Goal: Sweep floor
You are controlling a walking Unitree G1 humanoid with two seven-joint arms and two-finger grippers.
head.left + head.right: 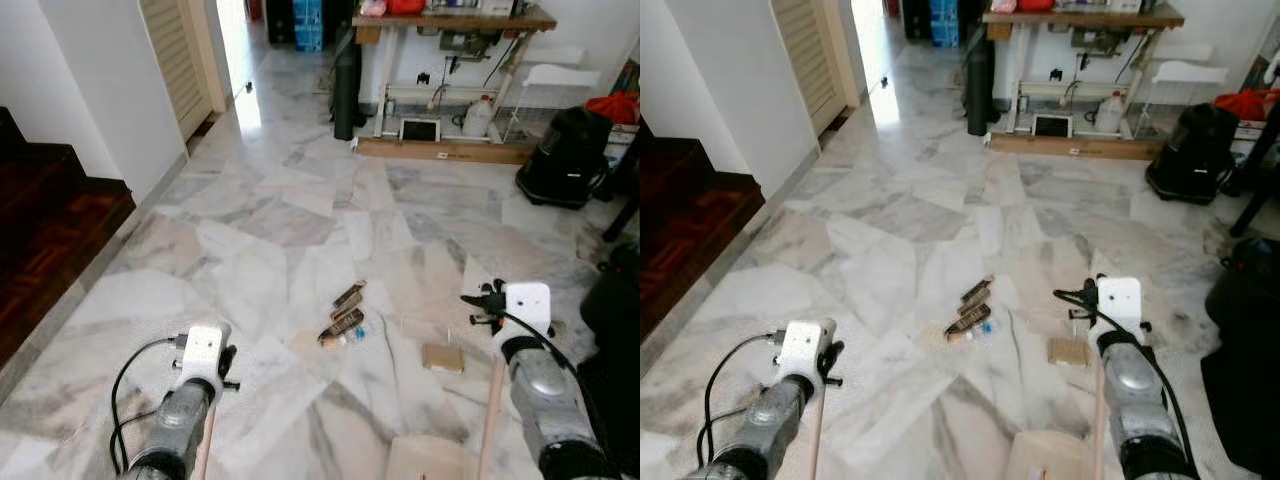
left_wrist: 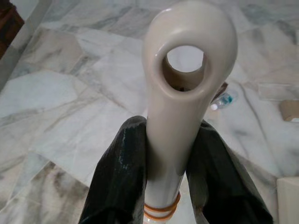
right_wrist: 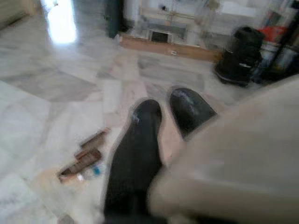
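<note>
Gripping a cream broom handle [image 2: 182, 121], your left gripper [image 2: 180, 186] has its black fingers clamped on either side of it, low at your left. Ahead on the marble floor [image 1: 300, 200], litter [image 1: 345, 318] lies between the arms, a cardboard scrap [image 1: 442, 357] just right of it. Your right gripper [image 3: 161, 135] is pressed shut on a pale wooden handle [image 1: 490, 410].

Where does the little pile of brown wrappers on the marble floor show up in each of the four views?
Left eye view: wrapper pile, lower centre, between the two arms.
Right eye view: lower centre again, a little further left in the picture.
Left wrist view: mostly hidden behind the beige handle; a brown edge peeks out beside it.
Right wrist view: blurred, lower left.
Shared landmark: the black vacuum cleaner shows in both eye views and the right wrist view.
</note>
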